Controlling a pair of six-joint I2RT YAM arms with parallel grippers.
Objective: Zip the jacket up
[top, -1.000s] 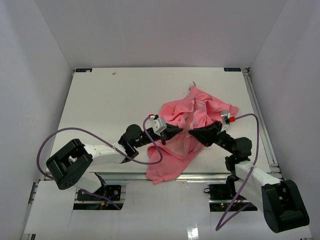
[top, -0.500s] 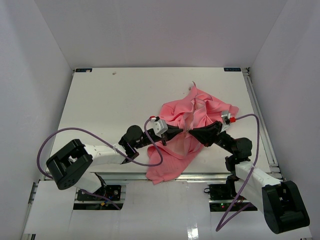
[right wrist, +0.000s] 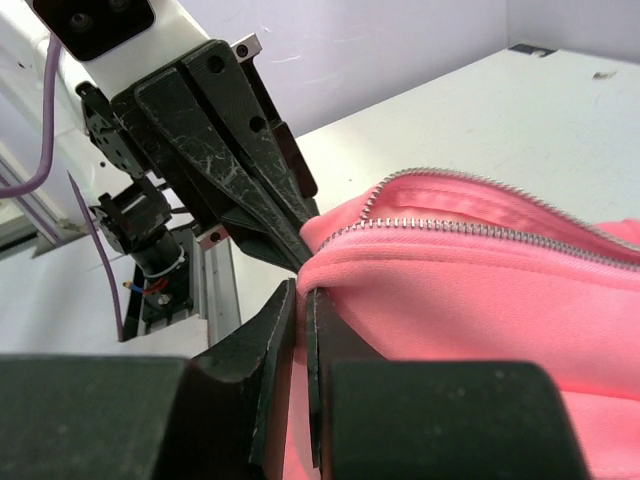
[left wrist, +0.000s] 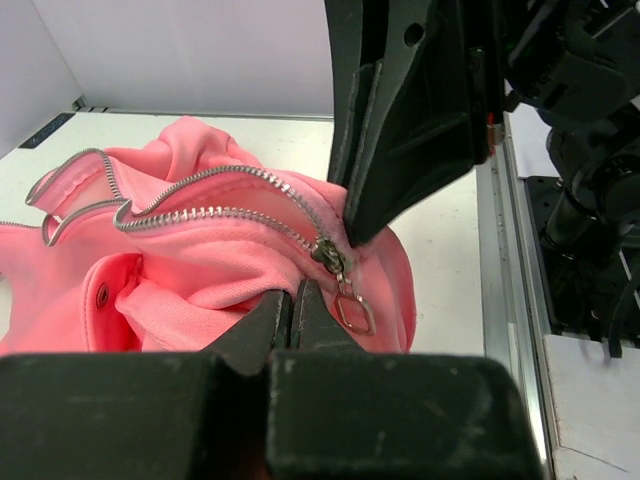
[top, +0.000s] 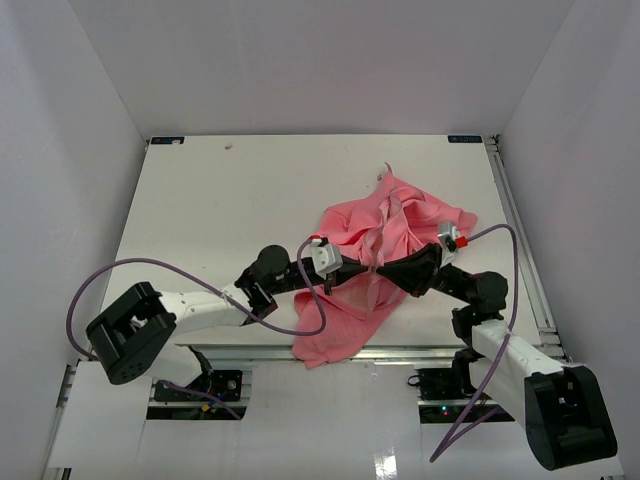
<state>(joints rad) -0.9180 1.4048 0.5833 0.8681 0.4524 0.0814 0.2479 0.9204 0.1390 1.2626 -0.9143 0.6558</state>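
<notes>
We find open table on the left arm's side of and beyond the jacket, but at its zipper the left gripper and right gripper, each pinching fabric, meet almost tip to tip, so nothing could pass between them there.

The top camera looks down from above and behind me, taking in the whole table. Each wrist camera sits close behind its own jaws. The left looks across at my right gripper, and the right looks back at my left gripper. Both close views share the jacket around its zipper.
</notes>
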